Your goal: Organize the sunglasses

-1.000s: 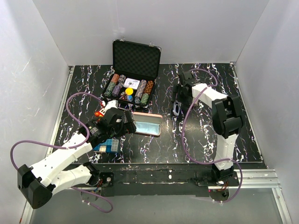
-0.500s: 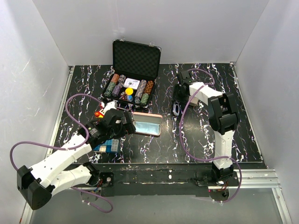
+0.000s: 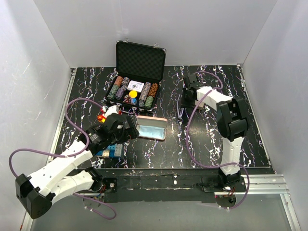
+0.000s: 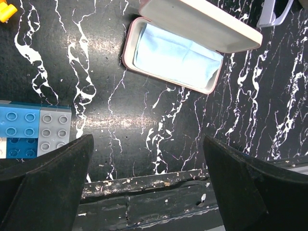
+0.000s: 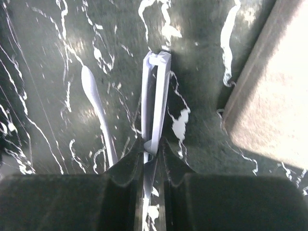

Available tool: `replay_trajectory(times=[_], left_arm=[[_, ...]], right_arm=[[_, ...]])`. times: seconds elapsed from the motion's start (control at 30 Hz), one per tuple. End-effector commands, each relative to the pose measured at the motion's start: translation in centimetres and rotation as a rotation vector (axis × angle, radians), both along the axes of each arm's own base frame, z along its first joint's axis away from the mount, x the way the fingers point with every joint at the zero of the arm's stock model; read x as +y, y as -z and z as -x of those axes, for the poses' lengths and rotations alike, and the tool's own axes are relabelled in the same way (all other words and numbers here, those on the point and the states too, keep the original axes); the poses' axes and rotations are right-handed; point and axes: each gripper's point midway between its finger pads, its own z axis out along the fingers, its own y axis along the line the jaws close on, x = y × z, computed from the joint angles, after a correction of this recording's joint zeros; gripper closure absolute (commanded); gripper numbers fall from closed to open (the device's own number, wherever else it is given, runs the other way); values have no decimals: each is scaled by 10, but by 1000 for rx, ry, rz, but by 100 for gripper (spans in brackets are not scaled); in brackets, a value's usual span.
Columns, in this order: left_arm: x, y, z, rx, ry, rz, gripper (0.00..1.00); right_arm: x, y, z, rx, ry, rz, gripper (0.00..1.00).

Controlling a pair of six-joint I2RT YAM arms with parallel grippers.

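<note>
Two dark fingers of the right gripper [image 5: 153, 156] stand almost together, pinching the thin rim of the white-framed sunglasses [image 5: 156, 91]. The pair stands edge-up on the black marbled table [image 5: 57, 38], just right of the middle of the workspace. One temple arm [image 5: 96, 110] splays out and lies flat on the surface. Just beside the pair sits a tan oblong [image 5: 274, 91], likely a case.

The glasses look light, stiff and somewhat brittle, with slick lenses. The frame rim or bridge seems the sound place to hold. A lens would smear or slip, and the loose temple would probably swing at its hinge when lifted.

Well apart, the left gripper [image 4: 147, 192] hangs with its jaws spread wide, holding nothing, over the table near the open pink case [image 4: 202, 24] lined with a blue cloth [image 4: 175, 55].
</note>
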Motion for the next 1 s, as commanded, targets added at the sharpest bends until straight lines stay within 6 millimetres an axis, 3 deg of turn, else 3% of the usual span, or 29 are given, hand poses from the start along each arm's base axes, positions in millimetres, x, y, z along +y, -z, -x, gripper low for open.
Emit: replay_trajectory(times=[0.0, 0.1, 0.23, 0.37, 0.5, 0.57, 0.7, 0.77, 0.97], left_arm=[[-2, -10, 3, -20, 7, 48, 2], [-10, -19, 5, -37, 43, 98, 2], [-38, -39, 7, -76, 167, 211, 2], [-83, -65, 11, -117, 371, 367, 2], [-113, -73, 1, -111, 442, 444, 2], [-119, -74, -4, -104, 443, 446, 4], [-123, -80, -7, -114, 441, 471, 12], [-127, -85, -4, -127, 461, 506, 12], [-128, -76, -3, -102, 439, 535, 16]], right_arm=[[-1, -39, 3, -122, -82, 22, 92], [-4, -60, 14, -192, -139, 53, 92], [9, -87, 44, -281, -274, 11, 94], [45, -118, 99, -300, -443, -195, 97], [72, -134, 155, -295, -581, -307, 97], [85, -139, 185, -284, -669, -352, 97], [94, -146, 223, -266, -754, -399, 97], [98, -150, 235, -252, -777, -432, 97], [109, -160, 254, -276, -843, -443, 97]])
